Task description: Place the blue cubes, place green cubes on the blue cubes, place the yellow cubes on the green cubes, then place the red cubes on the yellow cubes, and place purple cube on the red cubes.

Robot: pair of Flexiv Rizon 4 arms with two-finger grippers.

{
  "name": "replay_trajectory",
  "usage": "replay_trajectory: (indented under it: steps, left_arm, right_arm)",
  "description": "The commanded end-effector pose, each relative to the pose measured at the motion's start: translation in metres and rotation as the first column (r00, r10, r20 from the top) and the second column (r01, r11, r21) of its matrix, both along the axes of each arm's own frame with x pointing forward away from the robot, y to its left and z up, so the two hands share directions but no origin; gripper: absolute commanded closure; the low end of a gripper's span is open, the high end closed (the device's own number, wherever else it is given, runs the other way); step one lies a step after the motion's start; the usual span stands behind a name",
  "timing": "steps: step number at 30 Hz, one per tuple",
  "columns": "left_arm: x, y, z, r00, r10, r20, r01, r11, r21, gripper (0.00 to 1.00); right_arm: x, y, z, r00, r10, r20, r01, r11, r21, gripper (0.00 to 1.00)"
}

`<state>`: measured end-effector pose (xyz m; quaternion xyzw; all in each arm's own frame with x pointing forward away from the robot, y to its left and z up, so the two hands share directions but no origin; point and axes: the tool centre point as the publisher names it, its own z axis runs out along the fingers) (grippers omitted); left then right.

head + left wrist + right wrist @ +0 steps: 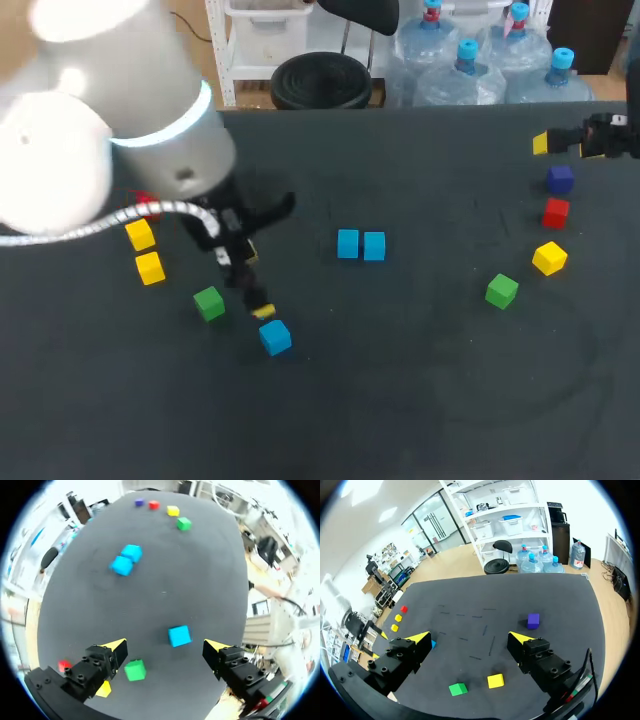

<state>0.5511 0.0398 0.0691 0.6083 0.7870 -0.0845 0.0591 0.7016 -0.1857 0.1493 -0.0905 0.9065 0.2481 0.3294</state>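
Left wrist view: the empty, wide-spread left gripper [165,644] should centre over the lone blue cube [179,636] (green cube [135,670] nearby) before descending.

Even overhead light is falling across a dark grey matte tabletop [420,400].
In the head view, glare is bleaching the white rounded casing of the left arm [70,130] at ten o'clock, and a soft shadow is spreading on the tabletop beneath it. The small blue cube [275,337] at seven o'clock is throwing only a faint, short shadow.
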Motion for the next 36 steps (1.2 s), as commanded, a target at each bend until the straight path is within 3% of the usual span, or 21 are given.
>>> replay_trajectory:
  steps: [1,6,10,16,23,33,36]
  left_arm:
    - [0.008,-0.026,-0.008,0.998,-0.048,-0.033,0.051,0.996,0.074,0.00]
    - [0.006,-0.033,-0.017,0.997,-0.058,-0.051,0.063,0.991,0.119,0.00]
    - [0.004,-0.027,-0.024,0.998,0.013,-0.056,-0.004,0.987,0.160,0.00]
    - [-0.002,-0.018,-0.029,0.994,0.102,-0.046,-0.095,0.986,0.135,0.00]
    - [-0.012,-0.014,-0.029,0.992,0.125,-0.034,-0.118,0.979,0.164,0.00]
    - [-0.028,-0.008,-0.036,0.991,0.126,-0.047,-0.118,0.984,0.137,0.00]
    - [-0.031,-0.002,-0.038,0.989,0.146,-0.013,-0.142,0.978,0.150,0.00]
  right_arm:
    - [0.000,0.000,0.000,1.000,-0.001,0.000,0.001,1.000,-0.002,0.00]
    - [0.000,0.000,0.000,1.000,-0.001,0.000,0.001,1.000,-0.002,0.00]
    - [0.000,0.000,0.000,1.000,-0.001,0.000,0.001,1.000,-0.002,0.00]
    - [0.000,0.000,0.000,1.000,-0.001,0.000,0.001,1.000,-0.002,0.00]
    - [0.000,0.000,0.000,1.000,-0.001,0.000,0.001,1.000,-0.002,0.00]
    - [0.000,0.000,0.000,1.000,-0.001,0.000,0.001,1.000,-0.002,0.00]
    - [0.000,0.000,0.000,1.000,-0.001,0.000,0.001,1.000,-0.002,0.00]
